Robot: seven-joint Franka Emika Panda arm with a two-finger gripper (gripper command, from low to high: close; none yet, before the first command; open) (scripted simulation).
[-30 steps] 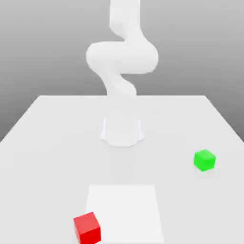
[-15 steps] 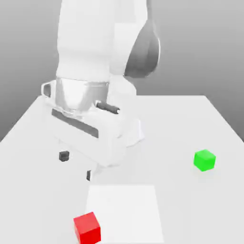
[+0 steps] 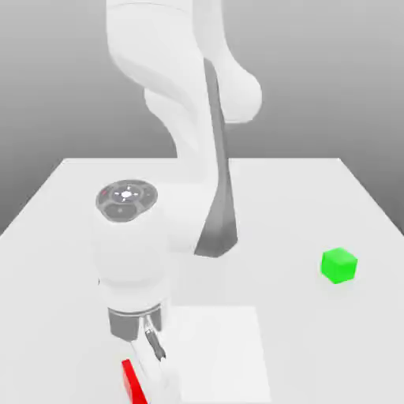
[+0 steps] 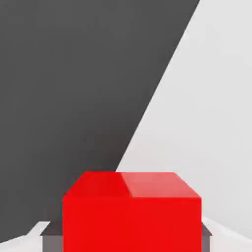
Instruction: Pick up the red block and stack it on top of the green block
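Observation:
The red block (image 3: 128, 382) sits near the table's front edge at the exterior view's left, mostly covered by my hand. In the hand view the red block (image 4: 132, 214) is close up, with a grey fingertip (image 4: 50, 237) pressed against each of two opposite sides. My gripper (image 3: 147, 385) has come straight down over it and is shut on it. The block appears to rest on the table. The green block (image 3: 339, 265) stands alone at the exterior view's right, well away from the gripper.
The white table (image 3: 71, 205) carries a brighter white square patch (image 3: 225, 347) just beside the red block. My arm's base (image 3: 215, 237) stands at the table's middle, between the two blocks and farther back.
The arm has swung down from its raised pose onto the red block, which it now largely covers. The fingers went from wide open to shut on it. Neither block has moved.

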